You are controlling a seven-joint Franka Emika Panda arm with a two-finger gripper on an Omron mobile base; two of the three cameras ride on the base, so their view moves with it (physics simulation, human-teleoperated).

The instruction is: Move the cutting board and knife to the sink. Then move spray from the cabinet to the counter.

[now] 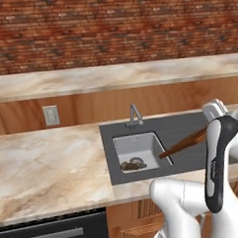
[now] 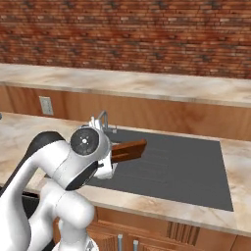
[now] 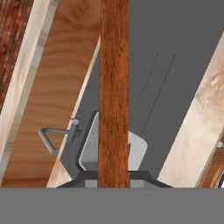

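My gripper (image 3: 113, 179) is shut on the cutting board (image 3: 113, 87), which I see edge-on as a long red-brown slab. The board (image 1: 184, 143) hangs tilted over the sink (image 1: 190, 119), with its free end sloping down toward the light grey basin (image 1: 123, 146). From the other side the board (image 2: 128, 149) sticks out past my arm, above the dark grey drainer (image 2: 181, 162). A small brown thing (image 1: 128, 165) lies by the drain. It is too small to tell whether it is the knife. The spray is out of view.
The faucet (image 1: 134, 114) stands behind the basin. The marbled counter (image 1: 49, 159) stretches to the left, with a wall outlet (image 1: 51, 115) above it. A higher stone ledge (image 1: 113, 74) runs below the brick wall. A dark appliance front (image 1: 53, 235) sits under the counter.
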